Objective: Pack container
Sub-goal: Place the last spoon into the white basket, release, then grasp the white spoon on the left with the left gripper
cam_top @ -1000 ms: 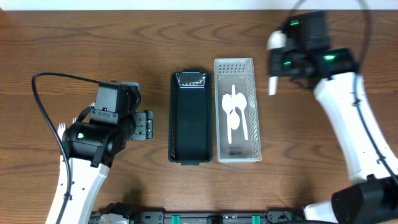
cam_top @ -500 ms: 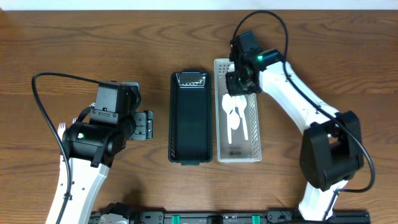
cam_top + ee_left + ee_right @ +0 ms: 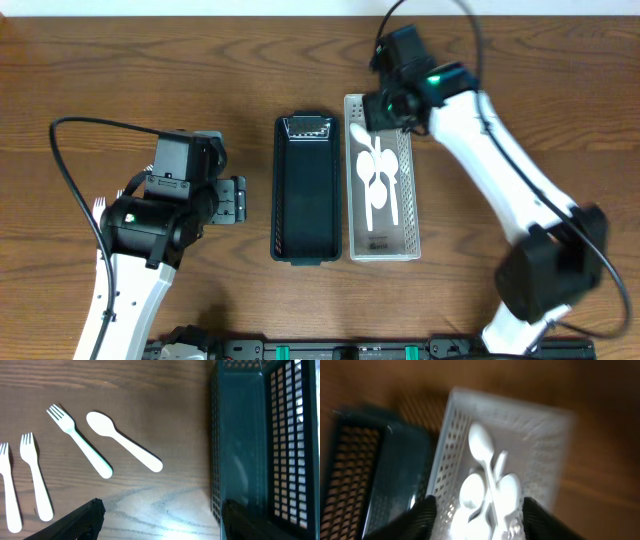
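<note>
A white slotted basket (image 3: 411, 190) holds several white spoons (image 3: 378, 180); beside it on the left stands an empty black basket (image 3: 305, 190). My right gripper (image 3: 384, 108) hovers over the white basket's far end. In the right wrist view it (image 3: 477, 517) is open above the spoons (image 3: 487, 485), holding nothing. My left gripper (image 3: 234, 203) is open just left of the black basket (image 3: 260, 435), well above the wood. In the left wrist view it (image 3: 160, 520) has nothing between its fingers. Ahead of it on the table lie a white spoon (image 3: 124, 448) and a white fork (image 3: 80, 442).
Two more white forks (image 3: 36, 477) lie at the left edge of the left wrist view. In the overhead view the left arm hides this cutlery, with only a few fork tips (image 3: 99, 205) showing. Bare wood surrounds both baskets.
My right arm swung in from the far right with a white spoon to the white basket's far end. Its jaws have opened and the spoon now lies in the basket. The left arm stayed still.
</note>
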